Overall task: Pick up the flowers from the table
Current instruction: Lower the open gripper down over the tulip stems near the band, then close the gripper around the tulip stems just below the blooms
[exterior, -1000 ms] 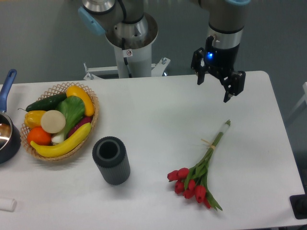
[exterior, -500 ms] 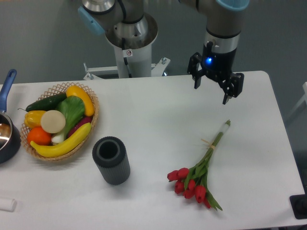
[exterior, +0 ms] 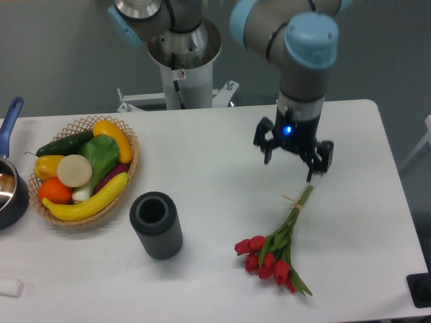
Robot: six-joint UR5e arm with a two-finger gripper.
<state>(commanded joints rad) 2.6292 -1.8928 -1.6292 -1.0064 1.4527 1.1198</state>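
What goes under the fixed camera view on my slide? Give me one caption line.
UR5e arm lowers its open claw over the stem end of the red tulip flowers lying on the white table, beside a dark cylinder and fruit basket.

red tulip bunch flat on table

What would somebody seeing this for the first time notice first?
Probably the gripper, hanging open over the white table right at the stem end of the flowers, whose red heads lie toward the front edge. Next, the basket of bright fruit and vegetables at left, with a dark ribbed cylinder beside it.
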